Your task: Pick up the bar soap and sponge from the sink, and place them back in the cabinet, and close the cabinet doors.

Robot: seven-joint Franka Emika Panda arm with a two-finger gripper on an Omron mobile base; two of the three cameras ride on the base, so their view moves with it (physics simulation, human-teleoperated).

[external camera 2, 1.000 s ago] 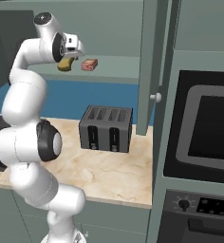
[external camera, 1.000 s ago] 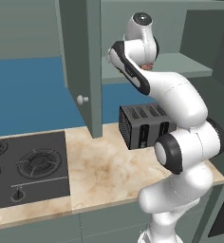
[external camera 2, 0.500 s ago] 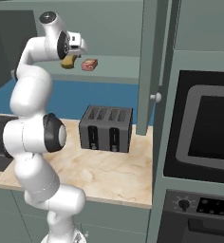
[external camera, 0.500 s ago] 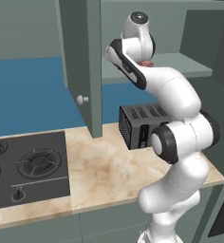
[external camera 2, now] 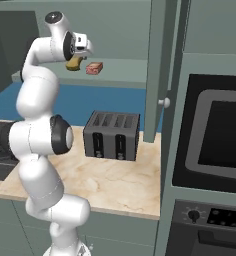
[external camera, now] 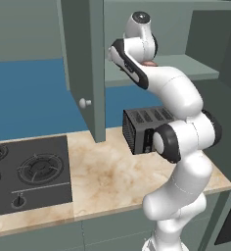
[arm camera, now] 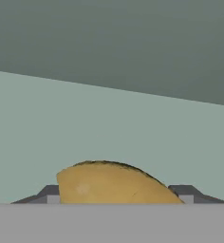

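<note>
The robot's gripper [external camera 2: 76, 61] is raised to the open cabinet [external camera 2: 121, 70], its fingers clenched on the mustard-yellow sponge [arm camera: 115, 185] just above the inner shelf. The pinkish-red bar soap [external camera 2: 94, 68] already lies on that shelf, just beside the sponge. Both cabinet doors [external camera: 85, 68] stand open above a dark toaster [external camera 2: 112, 135] on the marbled counter [external camera 2: 110, 182].

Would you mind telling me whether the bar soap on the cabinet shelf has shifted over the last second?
No. In the right base view the bar soap lies at the same spot on the cabinet shelf, beside the end effector holding the sponge.
</note>
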